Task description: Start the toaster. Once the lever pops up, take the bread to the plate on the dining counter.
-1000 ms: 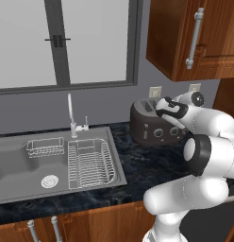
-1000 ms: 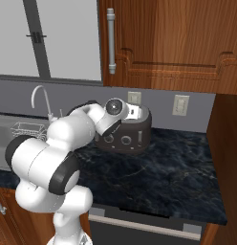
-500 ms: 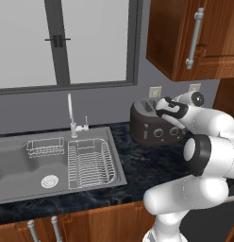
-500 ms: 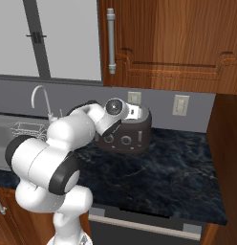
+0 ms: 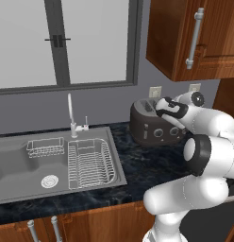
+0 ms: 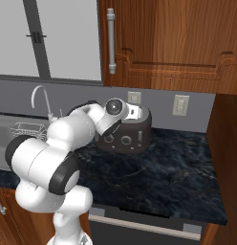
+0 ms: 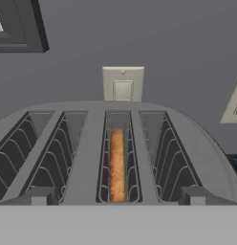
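While bread (image 7: 117,165) sits in toaster (image 7: 91,148), end effector (image 5: 162,109) seemingly hovers close

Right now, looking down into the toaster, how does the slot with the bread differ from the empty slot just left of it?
In the hand view, the toaster's third slot from the left holds the bread, a tan-brown slice standing on edge; the second slot shows only bare wire guides. The filled slot sits straight ahead under the camera, while the empty one slants off to the left. Both are equally long, dark grey, and lined with the same curved wires.
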